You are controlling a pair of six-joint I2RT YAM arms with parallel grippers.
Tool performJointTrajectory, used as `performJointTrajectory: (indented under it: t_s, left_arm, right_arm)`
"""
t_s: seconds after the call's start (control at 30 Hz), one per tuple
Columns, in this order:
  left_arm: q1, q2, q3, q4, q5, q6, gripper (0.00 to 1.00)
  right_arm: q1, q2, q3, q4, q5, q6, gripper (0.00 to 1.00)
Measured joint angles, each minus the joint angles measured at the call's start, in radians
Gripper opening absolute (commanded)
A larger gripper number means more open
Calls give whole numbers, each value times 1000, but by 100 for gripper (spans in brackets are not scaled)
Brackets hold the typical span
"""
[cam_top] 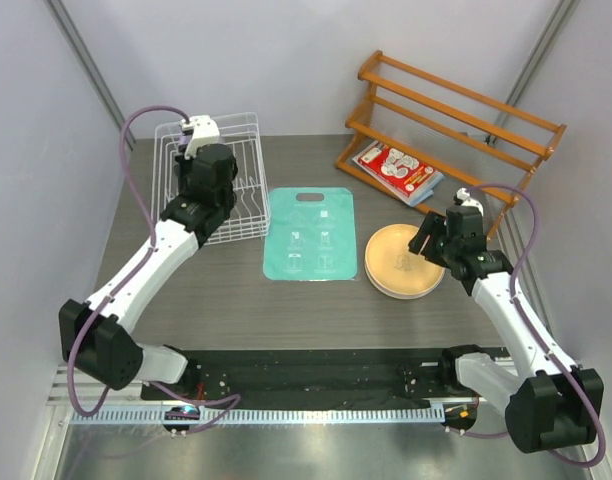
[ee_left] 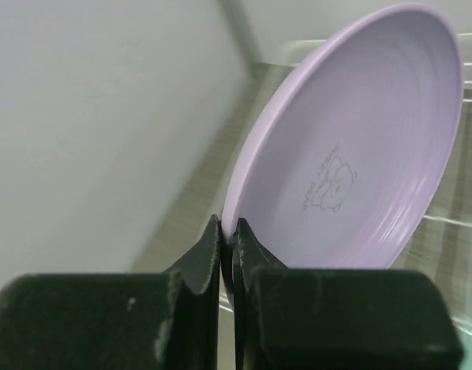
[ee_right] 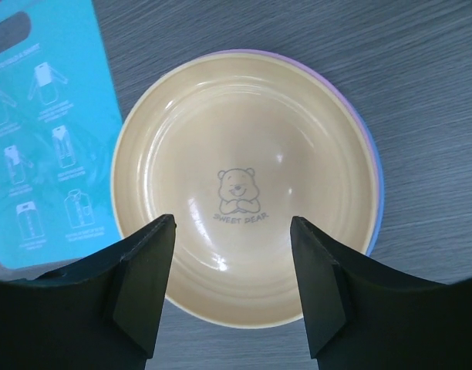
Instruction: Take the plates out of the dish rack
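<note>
Both my arms are white tubular links with chunky black joint housings, the left arm (cam_top: 136,275) at lower left, the right arm (cam_top: 514,308) at lower right. A mauve cable (cam_top: 124,150) loops along each, and the fingers (ee_right: 143,281) are matte black wedges.

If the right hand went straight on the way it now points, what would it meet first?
Most likely the yellow plate lying on the table; the open right hand points at its middle, though depth is unclear.

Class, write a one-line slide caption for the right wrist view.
Open right gripper poised above the yellow plate, which tops a stack beside the teal mat.
</note>
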Motion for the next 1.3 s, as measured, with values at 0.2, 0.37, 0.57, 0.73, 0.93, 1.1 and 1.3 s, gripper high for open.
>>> performJointTrajectory:
  t_s: [0.2, 0.37, 0.57, 0.73, 0.93, 1.1, 1.3]
  left_arm:
    - [-57, -71, 9, -176, 478, -299, 0]
    - [-93, -55, -3, -195, 800, -490, 0]
    - [-177, 2, -34, -186, 977, -602, 0]
    - [-242, 34, -50, -186, 1024, -648, 0]
    - [-289, 36, -50, -165, 1047, -671, 0]
    - [-305, 36, -50, -163, 1055, -673, 0]
    - [-306, 47, -50, -167, 1049, -674, 40]
  right_arm:
    - [8, -45, 0, 24, -164, -9, 78]
    - [49, -86, 2, 62, -265, -6, 90]
    - [89, -107, 18, 113, -325, 5, 91]
    - [130, -87, 31, 135, -317, 16, 90]
    - [172, -21, 39, 143, -272, 18, 72]
    - [184, 13, 42, 146, -240, 11, 15]
    - [187, 18, 51, 179, -226, 34, 1]
